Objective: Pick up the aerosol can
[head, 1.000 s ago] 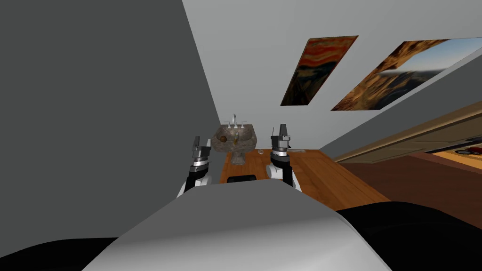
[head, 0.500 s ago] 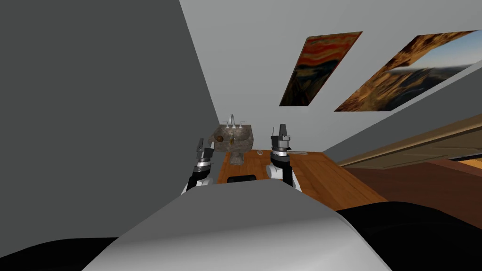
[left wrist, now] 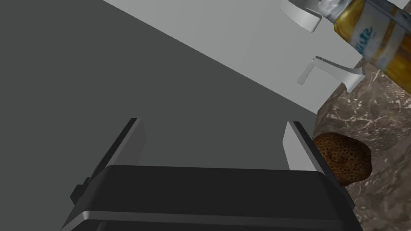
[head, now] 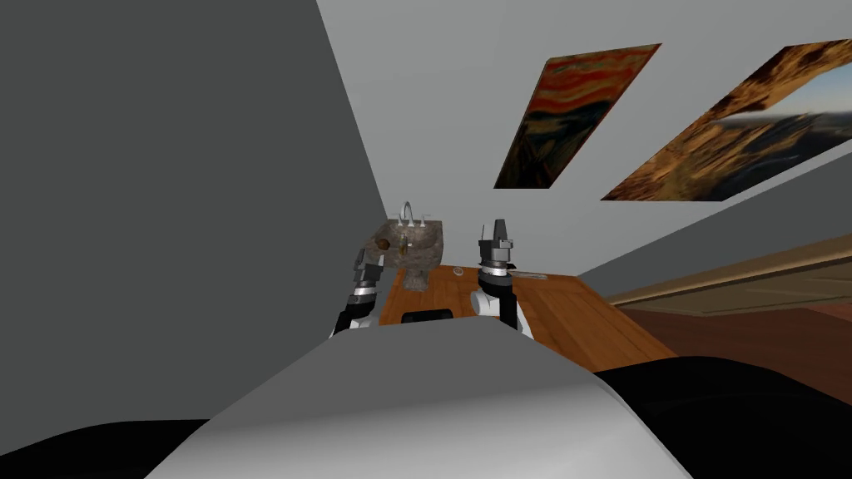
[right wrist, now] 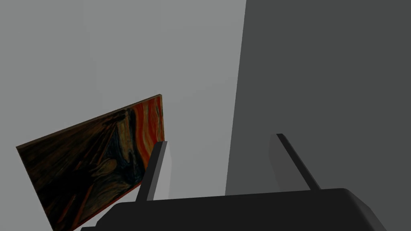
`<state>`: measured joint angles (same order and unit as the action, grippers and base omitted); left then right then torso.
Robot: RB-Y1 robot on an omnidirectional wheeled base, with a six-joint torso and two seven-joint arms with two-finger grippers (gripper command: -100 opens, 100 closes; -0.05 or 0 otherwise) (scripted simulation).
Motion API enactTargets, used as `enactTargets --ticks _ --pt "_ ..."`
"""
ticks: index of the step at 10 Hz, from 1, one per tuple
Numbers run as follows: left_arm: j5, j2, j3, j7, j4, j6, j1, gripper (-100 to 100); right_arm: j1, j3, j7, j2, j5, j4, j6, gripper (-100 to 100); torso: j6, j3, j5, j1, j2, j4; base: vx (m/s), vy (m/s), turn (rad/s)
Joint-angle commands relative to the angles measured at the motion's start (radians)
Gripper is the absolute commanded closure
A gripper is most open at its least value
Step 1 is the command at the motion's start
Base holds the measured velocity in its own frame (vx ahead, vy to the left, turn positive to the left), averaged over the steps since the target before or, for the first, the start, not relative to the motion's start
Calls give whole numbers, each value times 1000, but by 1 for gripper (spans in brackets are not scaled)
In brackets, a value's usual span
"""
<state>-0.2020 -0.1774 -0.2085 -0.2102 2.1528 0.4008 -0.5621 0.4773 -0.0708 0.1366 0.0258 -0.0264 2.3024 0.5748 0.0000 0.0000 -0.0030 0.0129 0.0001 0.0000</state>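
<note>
The aerosol can (left wrist: 377, 38) is yellow with a white label and a silver top. It lies tilted in a mottled brown stone pedestal sink (head: 420, 249), and shows as a small yellow streak, the can (head: 405, 243), in the head view. My left gripper (left wrist: 213, 122) is open and empty at the sink's left rim, short of the can. A brown sponge (left wrist: 343, 158) lies just beside one of its fingers. My right gripper (head: 491, 230) is raised to the right of the sink, and its wrist view shows the right gripper (right wrist: 220, 139) open and empty.
A dark grey wall (head: 166, 208) runs close along my left, and the sink stands in the corner against a light grey wall. Silver tap handles (left wrist: 333, 72) rise behind the can. Orange wooden floor (head: 574, 312) spreads to the right, with two small items (head: 458, 270) near the wall.
My left gripper has moved forward and right, closer to the sink's left rim. The head view has turned slightly, shifting the paintings right. The right arm holds its pose.
</note>
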Motion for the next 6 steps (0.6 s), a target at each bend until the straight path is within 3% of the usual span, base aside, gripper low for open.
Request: enactTargets --ticks 1,6 --pt "-43 -5 -7 -23 -5 -24 -7 -100 0 0 0 0 0 0 0 0 0 0 0 0 0 0 -23 -181 183" --pt "-170 -7 -8 -107 -16 -98 -35 -100 0 0 0 0 0 0 0 0 0 -3 0 -3 -5 -1 38 -160 94"
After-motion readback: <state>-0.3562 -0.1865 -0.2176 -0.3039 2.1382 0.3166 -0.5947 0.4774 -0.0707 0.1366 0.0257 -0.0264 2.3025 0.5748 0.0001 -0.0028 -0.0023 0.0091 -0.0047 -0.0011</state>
